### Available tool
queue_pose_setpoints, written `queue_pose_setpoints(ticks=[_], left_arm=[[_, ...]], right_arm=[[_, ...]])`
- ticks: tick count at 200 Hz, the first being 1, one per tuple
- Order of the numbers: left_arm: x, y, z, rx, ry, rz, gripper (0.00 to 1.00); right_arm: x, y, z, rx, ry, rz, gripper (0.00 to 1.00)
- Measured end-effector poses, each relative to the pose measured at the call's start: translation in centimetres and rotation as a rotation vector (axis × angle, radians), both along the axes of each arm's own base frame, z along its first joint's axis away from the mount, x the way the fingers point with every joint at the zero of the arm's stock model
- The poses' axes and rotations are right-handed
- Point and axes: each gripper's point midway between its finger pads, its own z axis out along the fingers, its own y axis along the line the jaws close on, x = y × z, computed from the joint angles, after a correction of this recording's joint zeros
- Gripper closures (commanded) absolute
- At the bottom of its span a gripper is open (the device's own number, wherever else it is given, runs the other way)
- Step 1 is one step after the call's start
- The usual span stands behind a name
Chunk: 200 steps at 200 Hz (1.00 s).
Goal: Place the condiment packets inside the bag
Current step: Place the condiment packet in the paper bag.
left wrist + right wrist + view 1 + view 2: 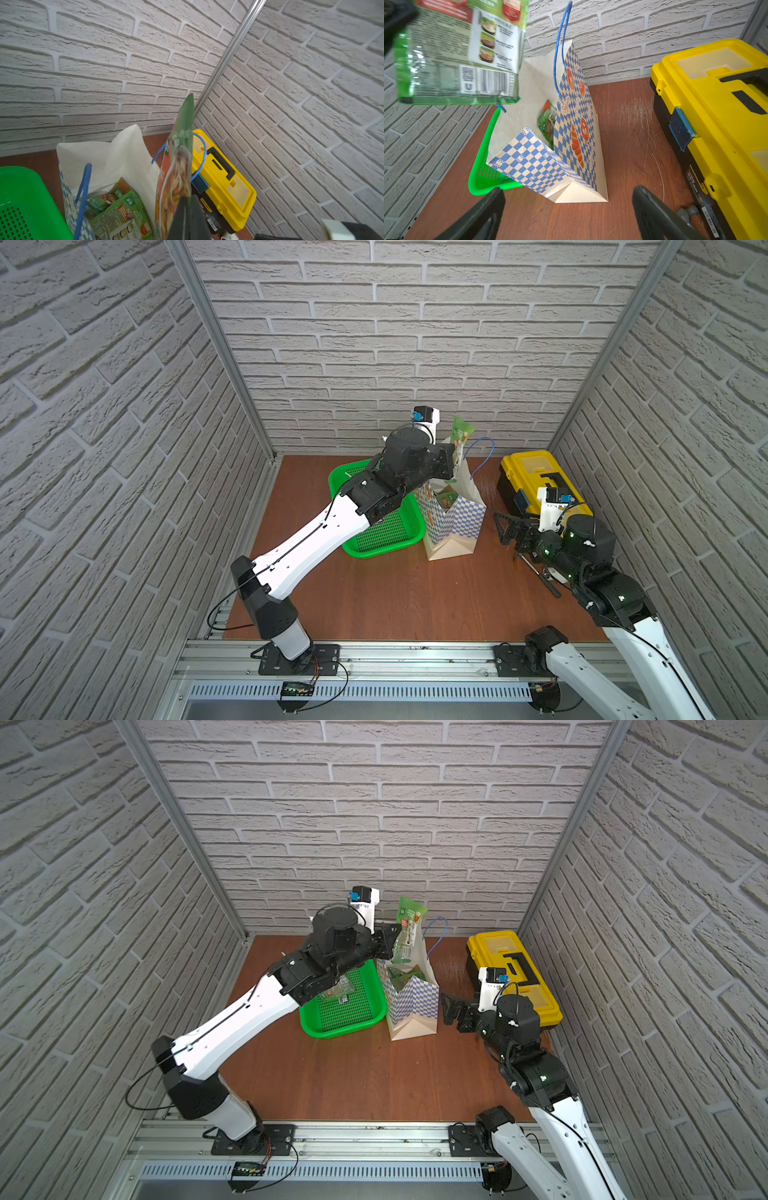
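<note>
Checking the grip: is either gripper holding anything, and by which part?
Left gripper pinches a green packet by one edge above the bag; right gripper is empty.

Left claw point(185, 207) raised, pinched tight; right claw point(568, 190) low, spread wide.

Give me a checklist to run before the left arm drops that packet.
1. Held packet gripped by left gripper: ok, jaws shut on it.
2. Held packet lined up over the bag mouth: cannot tell; it hangs above, exact alignment unclear.
3. Bag upright, mouth open: ok.
4. Right gripper clear of bag: ok, open and apart.
5. Basket emptied: not ok, a leftover packet lies inside.
</note>
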Motion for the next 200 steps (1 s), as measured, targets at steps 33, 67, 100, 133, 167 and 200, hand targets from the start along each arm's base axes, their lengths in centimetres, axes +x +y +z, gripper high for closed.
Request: queue_pose_setpoints(ticks=[33,67,100,133,167,200], left_arm=[[3.2,0.3,-4.9,0.050,0.117,0.045,0.51],[2.6,0.4,-5.4,0.057,0.143,0.031,0.34],[-1.3,2.1,-4.1,0.041,0.117,0.001,0.28],[-4.9,7.0,-3.7,0.031,0.079,0.053,0.25],[-6.1,13.7,-8.8,0.047,0.148,0.177,0.25],[-6.4,19.5,-18.3,0.113,0.346,0.319,0.24]], right_arm=[[0.1,0.0,-0.1,-0.002,0.004,-0.001,0.01],[0.2,0.0,-0.3,-0.004,0.011,-0.003,0.01],[0.5,0.2,-0.8,-0.004,0.029,0.006,0.01],[0.8,0.6,-1.3,-0.006,0.048,0.027,0.01],[1.1,0.9,-1.5,-0.013,0.063,0.045,0.01],[1.4,1.2,-1.7,-0.016,0.075,0.055,0.01]])
